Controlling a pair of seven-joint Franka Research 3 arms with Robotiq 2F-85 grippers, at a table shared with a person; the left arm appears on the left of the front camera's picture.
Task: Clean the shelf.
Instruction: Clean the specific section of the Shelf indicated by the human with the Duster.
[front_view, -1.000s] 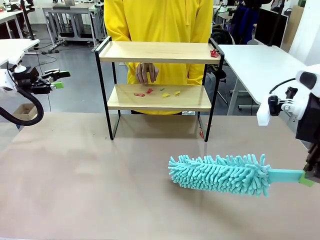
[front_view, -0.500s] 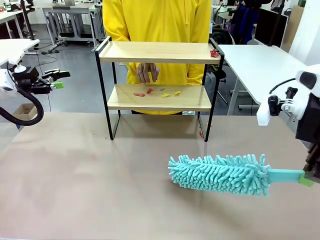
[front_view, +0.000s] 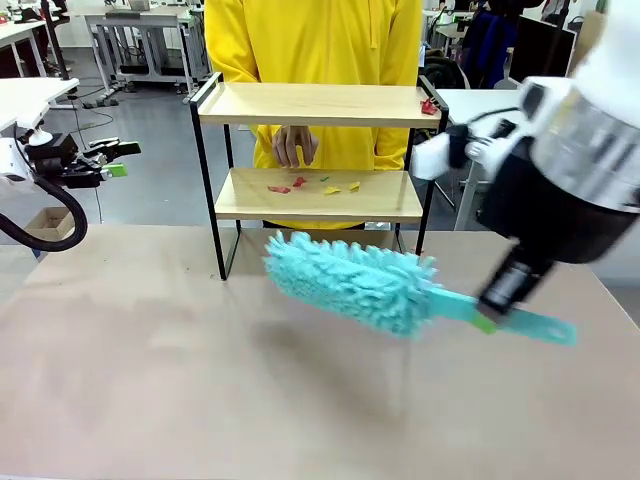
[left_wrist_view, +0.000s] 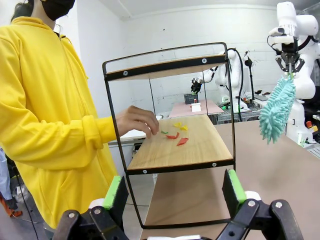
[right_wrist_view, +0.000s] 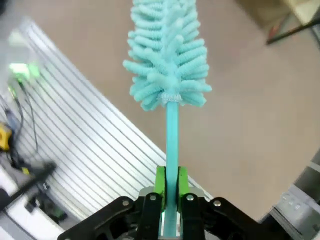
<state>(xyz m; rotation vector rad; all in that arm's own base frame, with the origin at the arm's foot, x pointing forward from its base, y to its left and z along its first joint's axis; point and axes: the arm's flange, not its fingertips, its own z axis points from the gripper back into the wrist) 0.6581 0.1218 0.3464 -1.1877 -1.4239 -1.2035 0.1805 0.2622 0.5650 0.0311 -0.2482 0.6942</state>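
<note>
Shelf (front_view: 315, 104) sits at the far edge of the desk (front_view: 150, 350), about mid-way across, person (front_view: 315, 40) right behind it. Off to the left, left jaws hang wide open, nothing in them. Person's hand (front_view: 292, 146) hovers over the lower board (front_view: 380, 205) by some red and yellow scraps (front_view: 318, 186). Further right, teal duster (front_view: 350, 278) is up off the desk in front of the shelf, right jaws clenched on its handle.

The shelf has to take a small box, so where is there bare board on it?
The top board is bare from the left rail up to a red scrap at its right end. The lower board is free at both ends; its middle is crowded with coloured scraps, the person's hand at the back edge, the duster in front.
</note>
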